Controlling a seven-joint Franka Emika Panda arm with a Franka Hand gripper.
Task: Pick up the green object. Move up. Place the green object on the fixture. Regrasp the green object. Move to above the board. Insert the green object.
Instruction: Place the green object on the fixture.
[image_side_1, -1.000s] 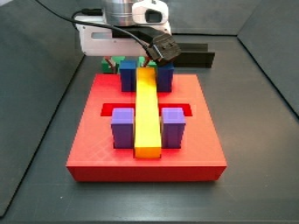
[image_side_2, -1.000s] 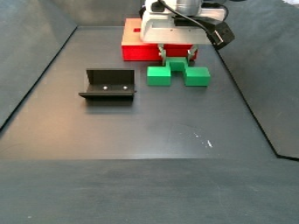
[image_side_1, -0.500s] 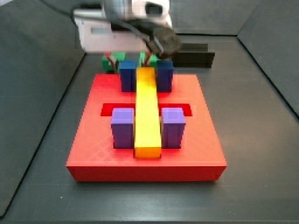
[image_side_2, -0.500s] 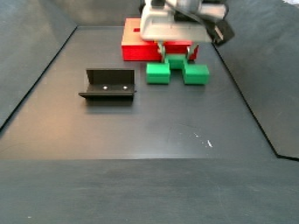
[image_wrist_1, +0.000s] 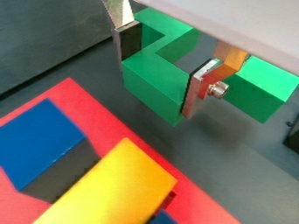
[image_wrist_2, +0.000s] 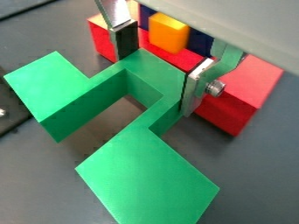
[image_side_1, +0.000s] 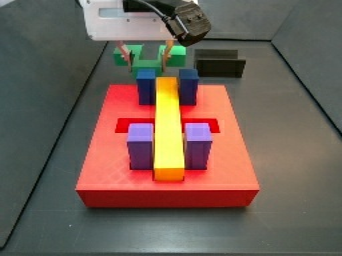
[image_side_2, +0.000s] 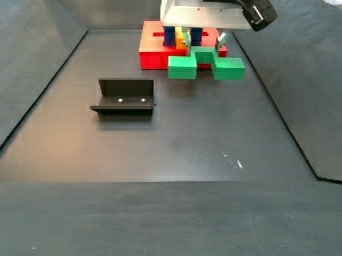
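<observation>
The green object (image_side_2: 203, 67) hangs above the floor just off the board's (image_side_1: 107, 165) far end, lifted clear of the ground. My gripper (image_side_2: 201, 48) is shut on its flat middle bar, and in both wrist views the silver fingers (image_wrist_1: 201, 87) (image_wrist_2: 198, 83) press on either side of the green object (image_wrist_1: 158, 74) (image_wrist_2: 128, 105). From the side over the board, the green object (image_side_1: 151, 58) shows under the gripper (image_side_1: 151, 48). The dark fixture (image_side_2: 123, 97) stands on the floor well away from the gripper, and shows as a dark box (image_side_1: 221, 64) behind the board.
The red board (image_side_2: 152, 50) carries a long yellow bar (image_side_1: 167, 125), two blue blocks (image_side_1: 146, 85) and two purple blocks (image_side_1: 140, 145). Dark walls enclose the grey floor (image_side_2: 174, 170).
The gripper has risen with the green object in it; the piece has left the floor and now hangs higher beside the board.
</observation>
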